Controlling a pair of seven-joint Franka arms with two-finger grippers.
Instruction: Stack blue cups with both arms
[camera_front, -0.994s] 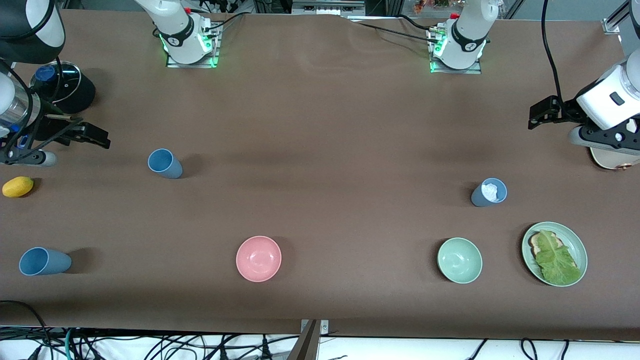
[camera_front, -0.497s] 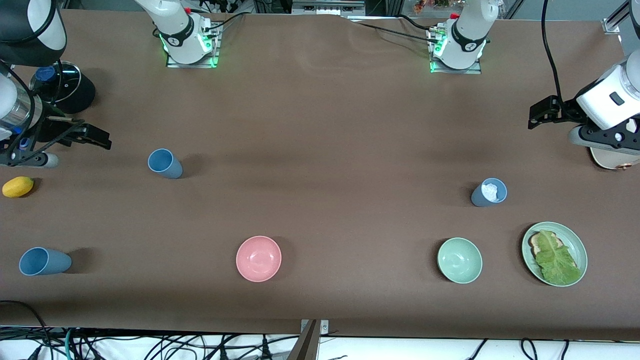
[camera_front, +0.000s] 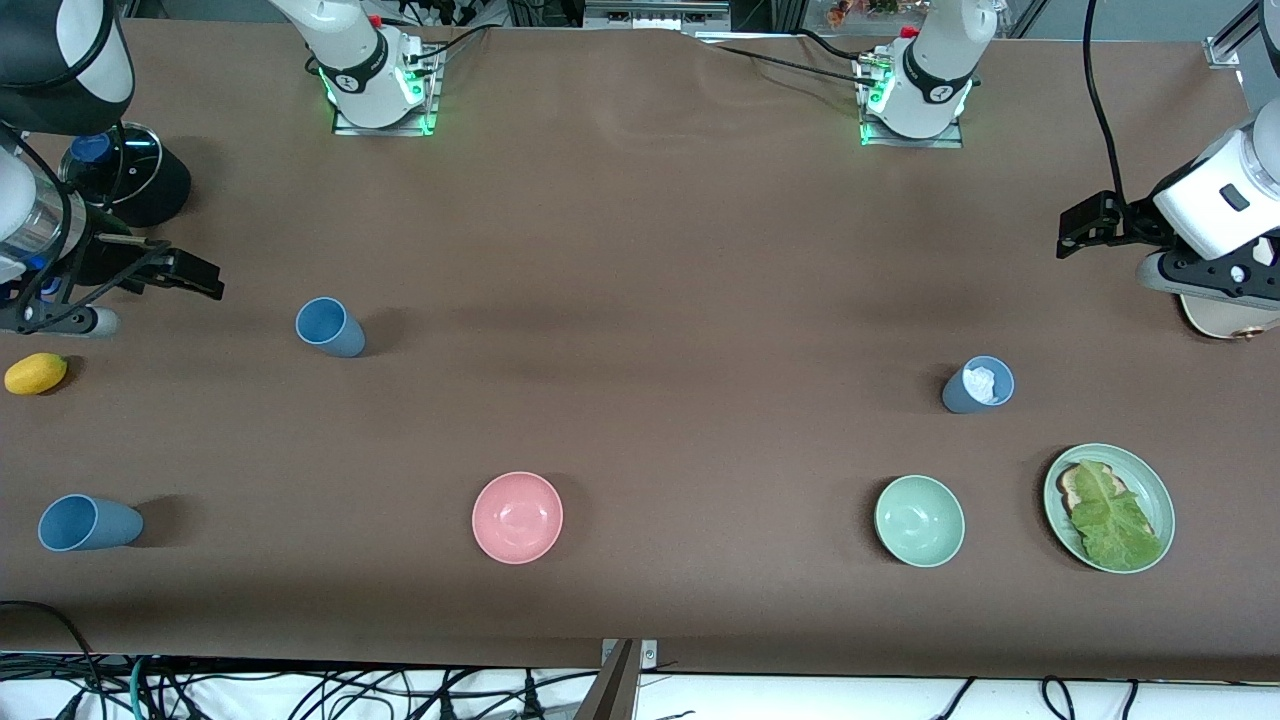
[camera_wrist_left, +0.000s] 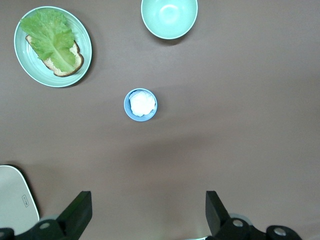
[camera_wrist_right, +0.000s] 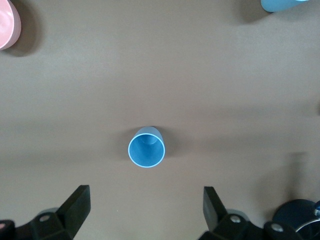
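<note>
Three blue cups upright on brown bench (camera_front: 650, 250): one (camera_front: 329, 327) near right arm's end; second (camera_front: 88, 523) nearer front camera; greyer cup (camera_front: 977, 385) holding white wad, toward left arm's end. Pink bowl (camera_front: 517, 517), green bowl (camera_front: 919, 520), plate (camera_front: 1150, 480) with lettuce along front. Right hand (camera_wrist_right: 145, 210) spread over first cup; left hand (camera_wrist_left: 148, 212) spread over greyer cup.

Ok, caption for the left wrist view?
Open left gripper above slate-blue cup holding white wad.
</note>
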